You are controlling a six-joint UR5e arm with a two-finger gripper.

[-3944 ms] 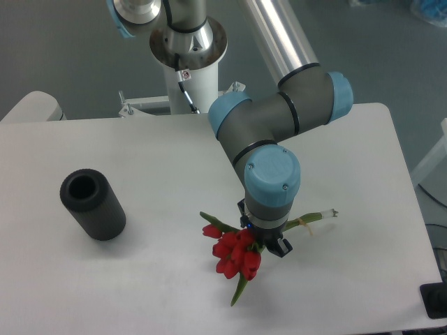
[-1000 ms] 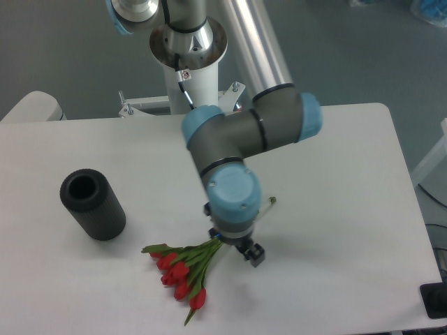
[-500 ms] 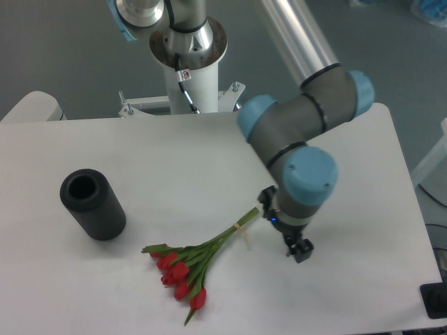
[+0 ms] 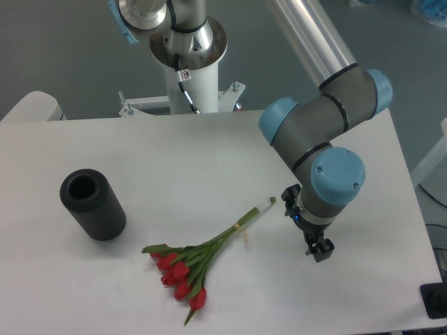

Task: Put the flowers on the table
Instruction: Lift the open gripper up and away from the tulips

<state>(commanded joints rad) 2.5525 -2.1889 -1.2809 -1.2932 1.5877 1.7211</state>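
A dull grey-blue floor [image 4: 63,49] stretches behind the furniture; a white rounded surface [image 4: 31,105] juts in at the left edge; a pale blue object [image 4: 429,10] shows top right; the light is soft and even.

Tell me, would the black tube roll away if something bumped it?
Probably not easily: the black tube stands upright on the table, open end up. It looks tall for its base, so a hard bump might tip it, and its round side would then likely roll.
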